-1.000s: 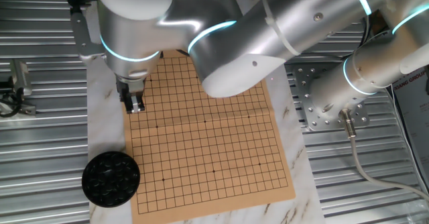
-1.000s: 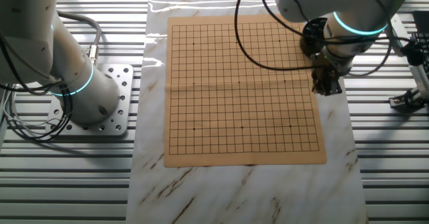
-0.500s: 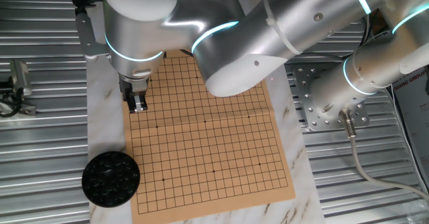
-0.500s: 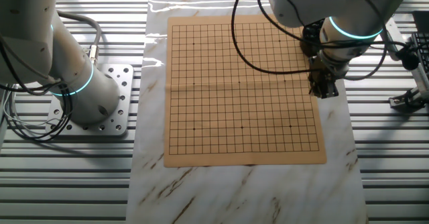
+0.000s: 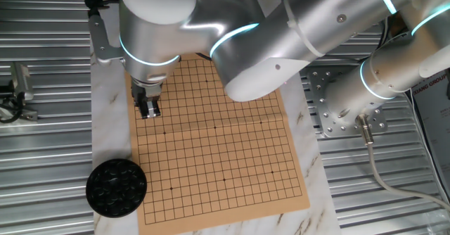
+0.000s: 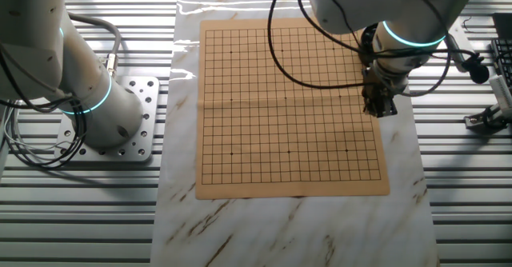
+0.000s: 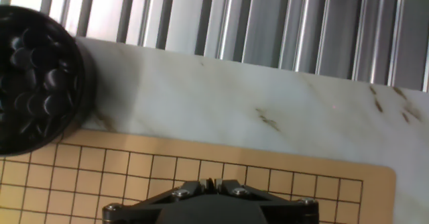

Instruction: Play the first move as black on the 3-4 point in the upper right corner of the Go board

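Observation:
The Go board [image 5: 218, 143] lies bare on the marble slab [image 5: 109, 122], with no stone on its grid [image 6: 288, 99]. My gripper [image 5: 149, 112] hangs just inside the board's edge on the side where the round black bowl [image 5: 116, 186] of black stones stands. In the other fixed view the gripper [image 6: 379, 109] is over the board's right margin. In the hand view the fingertips [image 7: 212, 182] are pressed close over the grid [image 7: 268, 177], with a thin dark sliver, the black stone, pinched between them. The bowl [image 7: 33, 76] shows at the upper left, full of stones.
The slab [image 6: 280, 227] rests on ribbed metal decking [image 5: 42, 157]. The arm's base plate [image 5: 337, 108] sits beside the board, and the big silver arm links hang over its far part. A small metal fixture [image 5: 17, 84] stands at the left.
The gripper has slid a short way from the board's edge inward over the grid, staying shut. The bowl and board have not moved.

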Robot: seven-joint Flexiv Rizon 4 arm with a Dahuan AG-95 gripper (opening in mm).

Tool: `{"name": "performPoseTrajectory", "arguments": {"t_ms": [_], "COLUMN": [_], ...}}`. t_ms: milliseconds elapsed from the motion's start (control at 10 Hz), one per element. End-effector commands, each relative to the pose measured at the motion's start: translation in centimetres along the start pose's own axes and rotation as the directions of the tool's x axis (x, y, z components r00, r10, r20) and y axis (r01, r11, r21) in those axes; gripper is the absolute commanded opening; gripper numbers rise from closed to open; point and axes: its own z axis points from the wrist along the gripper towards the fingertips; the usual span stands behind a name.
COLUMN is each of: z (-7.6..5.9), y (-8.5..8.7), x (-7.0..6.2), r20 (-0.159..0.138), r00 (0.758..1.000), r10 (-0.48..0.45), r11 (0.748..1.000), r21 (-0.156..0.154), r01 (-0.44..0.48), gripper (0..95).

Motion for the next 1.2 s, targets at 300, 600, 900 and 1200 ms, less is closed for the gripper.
{"name": "performPoseTrajectory", "arguments": {"t_ms": [300,600,900,1200], "z": [0.03,0.03,0.03,0.03], "y": [-0.07,-0.07,-0.07,-0.07], "x": [-0.06,-0.06,-0.06,-0.06], "r20": [-0.013,-0.013,-0.032,-0.055], "r00": [1.0,0.999,0.999,0.994], "r10": [-0.017,-0.037,0.037,0.096], "r11": [1.0,0.999,0.999,0.995], "r21": [0.013,-0.004,-0.003,0.042], "r01": [0.017,0.037,-0.037,-0.094], "gripper": [0.0,0.0,0.0,0.0]}}
